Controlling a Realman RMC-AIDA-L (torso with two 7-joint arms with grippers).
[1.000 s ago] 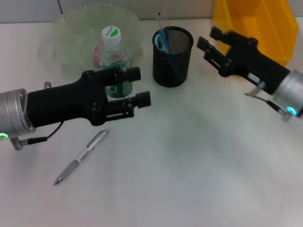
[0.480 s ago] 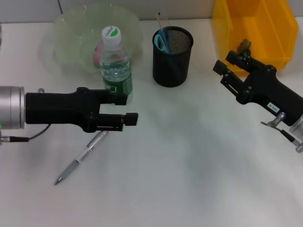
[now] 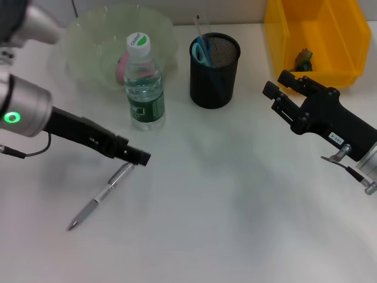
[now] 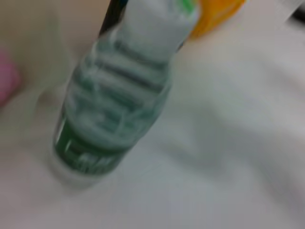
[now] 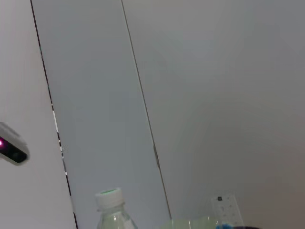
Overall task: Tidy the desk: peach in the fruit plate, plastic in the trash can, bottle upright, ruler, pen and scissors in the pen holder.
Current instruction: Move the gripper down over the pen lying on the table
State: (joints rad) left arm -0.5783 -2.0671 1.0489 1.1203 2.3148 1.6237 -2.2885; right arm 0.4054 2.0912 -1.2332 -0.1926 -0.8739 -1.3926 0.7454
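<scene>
The left gripper (image 3: pixel 140 157), its opening impossible to judge, hovers just above the silver pen (image 3: pixel 101 196) lying flat on the white desk (image 3: pixel 235 212), near the upright clear plastic bottle (image 3: pixel 144 82). The right gripper (image 3: pixel 281 94), open and empty, hangs well right of the bottle.

Bottle (image 3: pixel 144 82) upright, left of centre, white cap, green label, just near of the clear fruit plate (image 3: pixel 88 35); pink peach (image 3: pixel 121 66) lies in that plate. Black mesh pen holder (image 3: pixel 214 71) at far centre holds blue-handled scissors (image 3: pixel 202 50) and a clear ruler (image 3: pixel 200 25). Silver pen (image 3: pixel 101 196) lies flat at near left; yellow trash can (image 3: pixel 318 35) at far right holds a scrap of plastic (image 3: pixel 304 58).
</scene>
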